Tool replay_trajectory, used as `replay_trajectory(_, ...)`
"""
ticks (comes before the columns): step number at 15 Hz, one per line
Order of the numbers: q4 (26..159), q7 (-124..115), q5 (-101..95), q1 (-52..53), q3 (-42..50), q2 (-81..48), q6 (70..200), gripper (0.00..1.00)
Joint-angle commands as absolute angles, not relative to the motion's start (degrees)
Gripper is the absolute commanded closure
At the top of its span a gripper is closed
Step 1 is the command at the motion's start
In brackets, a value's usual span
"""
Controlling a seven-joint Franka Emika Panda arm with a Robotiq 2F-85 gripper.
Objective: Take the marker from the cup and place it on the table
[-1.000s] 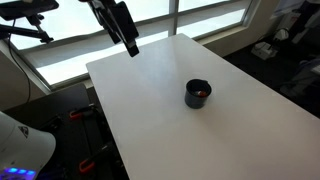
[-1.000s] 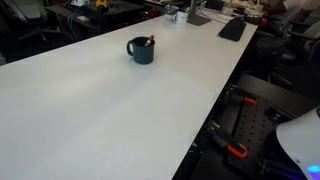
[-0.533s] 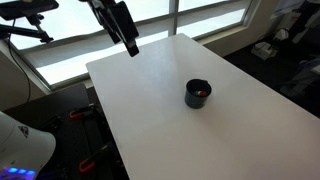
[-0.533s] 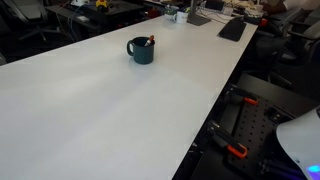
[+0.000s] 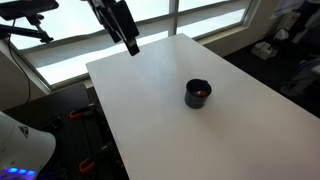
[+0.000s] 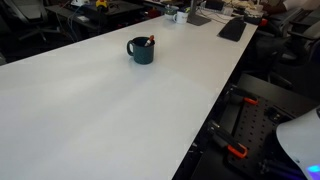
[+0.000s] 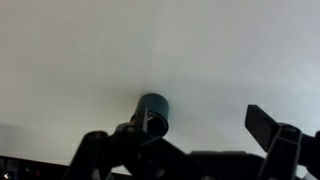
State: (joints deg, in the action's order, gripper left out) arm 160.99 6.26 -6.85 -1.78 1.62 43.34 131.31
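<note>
White table (image 5: 150, 110) beside windows (image 5: 205, 12), dark green cup (image 5: 198, 94) holding red-orange marker (image 6: 151, 41), cup handle seen only in an exterior view (image 6: 130, 46), gripper (image 5: 130, 44) raised, jaws wide apart, empty.

A: From where do the exterior cameras look?

B: In an exterior view the camera is high and looks down across the table (image 5: 150, 120) toward the windows (image 5: 205, 12); the cup (image 5: 198, 94) is mid-frame. In an exterior view it sits low beside the table (image 6: 90, 110) and looks along it, with the cup (image 6: 141, 50) farther off.

A: And the wrist view?

B: It looks down from well above, past the gripper (image 7: 185, 140). All three share the cup (image 7: 153, 113).
</note>
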Motion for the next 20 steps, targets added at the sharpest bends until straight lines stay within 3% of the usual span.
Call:
replay_trajectory(1,159.56,7.76,-7.59,-1.61,2.28,40.88,132.47,0.00)
replay_trajectory(12,148.98,9.72,-15.53,-7.14,5.13,18.15,148.53,0.00)
replay_trajectory(20,136.85,19.11,-11.78,-6.57,8.33,2.47,147.64,0.00)
